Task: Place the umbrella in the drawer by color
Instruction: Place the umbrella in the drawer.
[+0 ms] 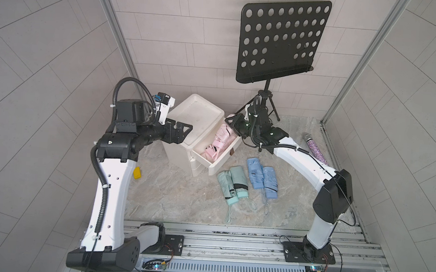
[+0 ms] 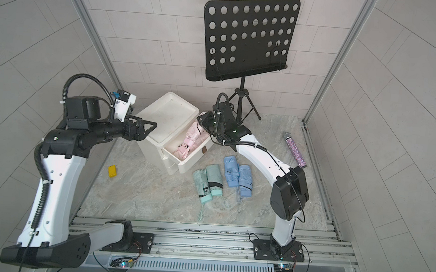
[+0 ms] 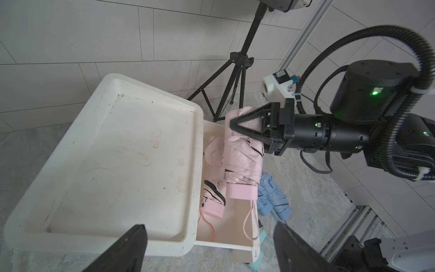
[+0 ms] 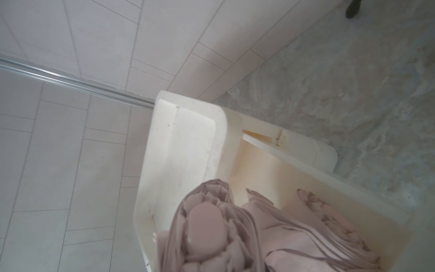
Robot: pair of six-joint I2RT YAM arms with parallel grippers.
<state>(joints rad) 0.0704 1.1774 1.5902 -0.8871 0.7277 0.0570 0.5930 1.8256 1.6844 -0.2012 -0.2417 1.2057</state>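
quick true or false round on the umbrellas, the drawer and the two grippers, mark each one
The top drawer is open. True.
The right gripper is empty. False: it is shut on a pink umbrella over the drawer.
Two blue umbrellas lie on the table. True.
The green umbrellas are in the drawer. False: they lie on the table beside the blue ones.
The left gripper is open. True.

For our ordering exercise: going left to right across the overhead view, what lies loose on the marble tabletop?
The yellow block → mint-green umbrellas → blue umbrellas → glittery microphone.
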